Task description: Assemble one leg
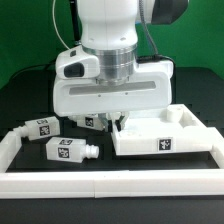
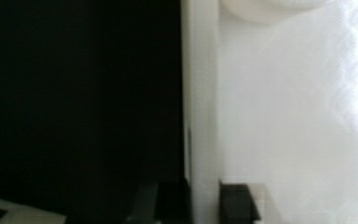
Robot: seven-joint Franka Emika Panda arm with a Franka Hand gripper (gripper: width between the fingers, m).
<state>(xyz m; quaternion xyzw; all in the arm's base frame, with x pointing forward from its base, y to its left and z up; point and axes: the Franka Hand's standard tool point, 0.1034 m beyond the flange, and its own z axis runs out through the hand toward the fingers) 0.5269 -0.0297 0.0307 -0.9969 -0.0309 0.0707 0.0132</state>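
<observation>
Here, smooth white oblong leg (image 1: 68,150), square tag (image 1: 62,152), short round peg (image 1: 91,152)

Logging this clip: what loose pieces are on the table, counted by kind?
Small white blocks with tags: 3 visible; the arm may hide more
Large white tray: 1
White edge rail: 1
Total: 5

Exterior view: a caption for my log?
Gripper low at the white tray piece; loose legs lie beside it on the black table.
</observation>
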